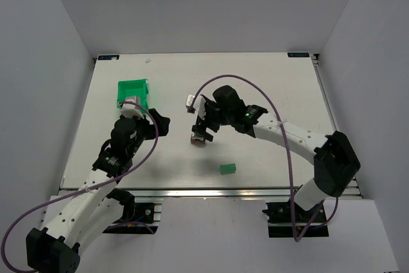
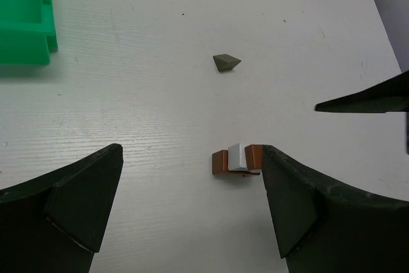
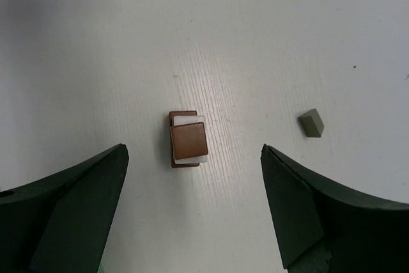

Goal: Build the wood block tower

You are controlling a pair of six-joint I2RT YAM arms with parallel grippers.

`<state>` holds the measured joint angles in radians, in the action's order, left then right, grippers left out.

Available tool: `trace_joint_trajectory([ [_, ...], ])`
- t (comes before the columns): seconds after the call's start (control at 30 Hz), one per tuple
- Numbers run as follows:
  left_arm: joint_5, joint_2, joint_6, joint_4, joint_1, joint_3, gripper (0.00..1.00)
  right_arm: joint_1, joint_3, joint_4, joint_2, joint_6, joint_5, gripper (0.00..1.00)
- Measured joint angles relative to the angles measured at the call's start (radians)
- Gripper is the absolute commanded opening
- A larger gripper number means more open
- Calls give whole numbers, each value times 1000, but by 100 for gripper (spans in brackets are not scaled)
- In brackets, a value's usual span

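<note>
The wood block tower (image 1: 198, 140) is a short stack near the table's middle: a brown base, a whitish block, and a brown block on top. It also shows in the right wrist view (image 3: 188, 140) and the left wrist view (image 2: 236, 158). My right gripper (image 1: 202, 131) is open and empty, hovering straight over the stack with its jaws well apart on either side (image 3: 193, 150). My left gripper (image 1: 161, 123) is open and empty, left of the stack (image 2: 192, 151); it hovers well above the table. A loose green block (image 1: 227, 168) lies nearer the front.
A green plastic bin (image 1: 133, 93) stands at the back left and shows in the left wrist view (image 2: 25, 23). A small grey-green block (image 1: 190, 101) lies behind the stack, seen also in both wrist views (image 2: 227, 62) (image 3: 311, 123). Grey walls enclose the table.
</note>
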<state>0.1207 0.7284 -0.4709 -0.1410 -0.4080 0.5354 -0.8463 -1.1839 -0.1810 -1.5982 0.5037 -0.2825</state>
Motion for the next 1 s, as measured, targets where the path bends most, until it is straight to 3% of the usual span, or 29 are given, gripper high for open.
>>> trace_joint_trajectory([
  [0.17, -6, -4, -1, -1, 0, 0, 98, 0, 27, 56, 119, -112, 45, 89],
  [0.37, -6, -16, -9, -2, 0, 0, 98, 14, 86, 131, 162, -354, 296, 89],
  [0.67, -32, 14, -19, 8, 0, 0, 98, 42, 387, 153, 306, -636, 483, 89],
  [0.83, -61, 54, -20, 11, 0, 0, 98, 42, 399, 187, 276, -682, 483, 89],
  [1.0, -71, 56, -21, 14, 0, 0, 98, 44, 293, 210, 138, -681, 493, 89],
])
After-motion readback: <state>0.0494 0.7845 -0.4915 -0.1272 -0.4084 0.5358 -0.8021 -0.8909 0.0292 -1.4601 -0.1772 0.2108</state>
